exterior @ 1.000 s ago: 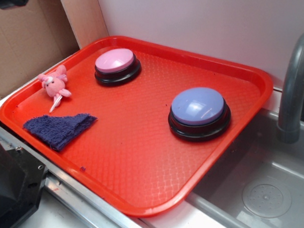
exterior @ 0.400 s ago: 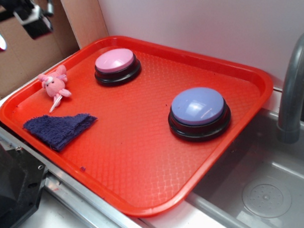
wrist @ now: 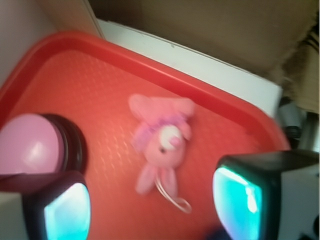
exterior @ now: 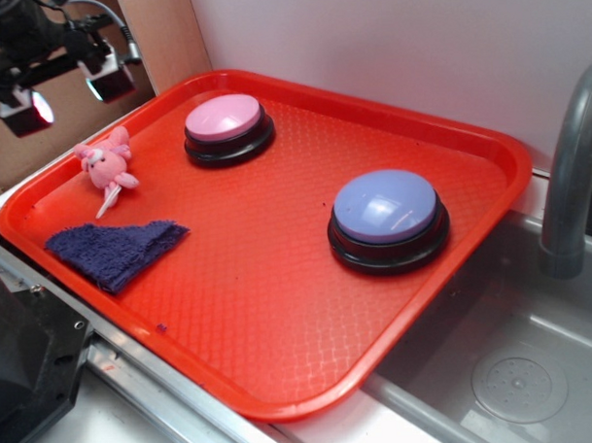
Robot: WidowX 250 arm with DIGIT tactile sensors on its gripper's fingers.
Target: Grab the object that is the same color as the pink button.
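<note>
In the exterior view, the claw (exterior: 66, 96) hangs in the air at the 10 o'clock corner of the red plastic tray (exterior: 282, 377) with its waffle-textured floor, its two fingers spread apart above the fuzzy pink bunny toy (exterior: 105, 168); that toy lies near the tray's 9 o'clock rim, with the glossy dome of the pink button (exterior: 227, 127) at 12 o'clock, the lavender-blue button (exterior: 387, 218) toward 3 o'clock, and a folded, nubby dark-blue cloth (exterior: 117, 249) at 8 o'clock. In the wrist view, the blurred bunny toy (wrist: 161, 145) lies on the tray (wrist: 90, 80) between and beyond the two glassy finger pads (wrist: 67, 212), clear of both, with a pale looped cord trailing from it toward 6 o'clock and the pink button (wrist: 30, 145) at 9 o'clock.
</note>
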